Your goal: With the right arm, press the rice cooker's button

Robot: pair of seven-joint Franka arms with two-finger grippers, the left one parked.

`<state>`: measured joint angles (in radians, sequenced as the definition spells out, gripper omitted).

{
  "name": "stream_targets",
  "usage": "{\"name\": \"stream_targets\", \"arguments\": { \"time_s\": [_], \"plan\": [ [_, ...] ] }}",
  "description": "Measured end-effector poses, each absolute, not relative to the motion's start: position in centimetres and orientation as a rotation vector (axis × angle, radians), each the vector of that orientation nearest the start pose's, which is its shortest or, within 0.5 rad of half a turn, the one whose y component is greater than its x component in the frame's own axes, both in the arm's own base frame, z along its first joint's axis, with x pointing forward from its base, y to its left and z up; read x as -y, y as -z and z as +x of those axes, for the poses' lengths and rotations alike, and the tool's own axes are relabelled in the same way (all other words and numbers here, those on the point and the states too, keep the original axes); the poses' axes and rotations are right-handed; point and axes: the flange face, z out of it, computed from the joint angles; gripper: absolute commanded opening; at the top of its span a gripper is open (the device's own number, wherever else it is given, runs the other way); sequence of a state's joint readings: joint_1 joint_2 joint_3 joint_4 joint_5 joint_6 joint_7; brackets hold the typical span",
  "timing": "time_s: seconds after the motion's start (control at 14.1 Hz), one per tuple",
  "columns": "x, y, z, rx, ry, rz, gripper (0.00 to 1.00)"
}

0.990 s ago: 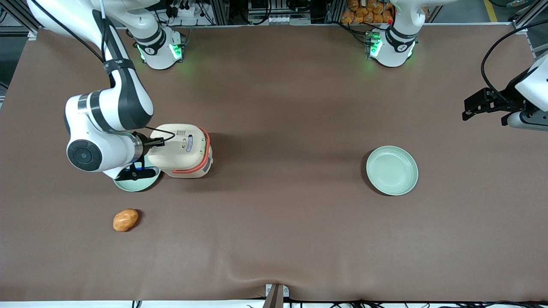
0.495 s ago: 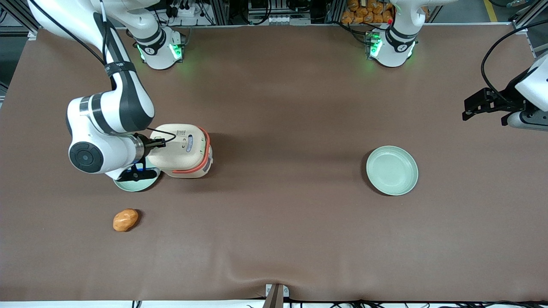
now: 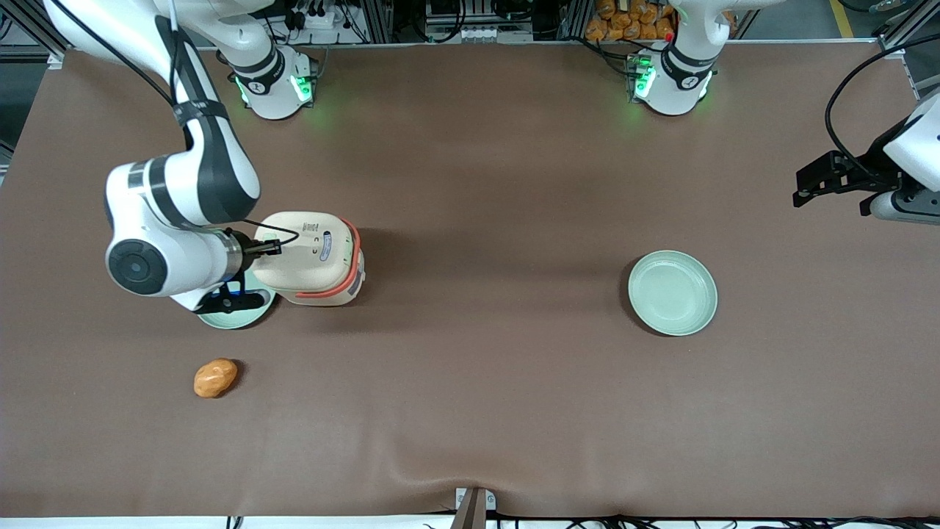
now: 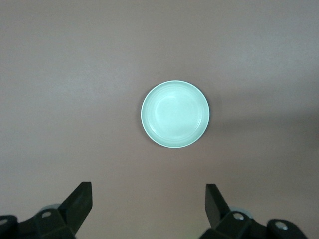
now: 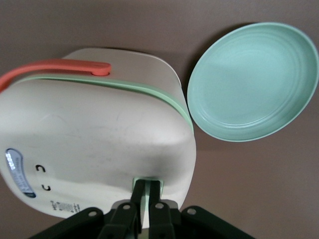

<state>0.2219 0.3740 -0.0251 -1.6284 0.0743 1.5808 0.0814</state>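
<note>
- Right wrist view puts your gripper directly over the button at the edge of the rice cooker lid, fingers nearly closed together with only a thin slit between.
- The fingertips hide most of the button; you cannot tell whether they touch it.
- The cooker sits just beside a green plate.

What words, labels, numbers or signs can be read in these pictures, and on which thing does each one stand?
None can be read.
The rice cooker lid carries small dark print, two curved marks and a white oval panel with a blue edge: all too small or blurred to read.
The gripper, at the button, shows no text.
</note>
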Motion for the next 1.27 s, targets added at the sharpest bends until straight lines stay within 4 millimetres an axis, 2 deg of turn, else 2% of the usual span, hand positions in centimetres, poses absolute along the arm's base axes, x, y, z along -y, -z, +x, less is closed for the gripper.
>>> {"name": "stream_targets", "arguments": {
  "time_s": [0.21, 0.35, 0.49, 0.64, 0.71, 1.06, 1.27],
  "plan": [
    [-13.1, -42.5, 60.4, 0.162, -0.609, -3.067, 0.46],
    [-13.1, -44.4, 60.4, 0.166, -0.589, -3.066, 0.56],
    [-13.2, -45.3, 60.6, 0.166, -0.569, -3.061, 0.72],
    [-13.3, -46.3, 60.8, 0.168, -0.534, -3.062, 0.97],
    [-13.4, -47.1, 61.0, 0.169, -0.506, -3.064, 1.00],
    [-13.4, -52.9, 61.3, 0.176, -0.305, -3.070, 1.00],
    [-12.2, -57.0, 60.8, 0.152, -0.168, -3.068, 1.00]
  ]
}}
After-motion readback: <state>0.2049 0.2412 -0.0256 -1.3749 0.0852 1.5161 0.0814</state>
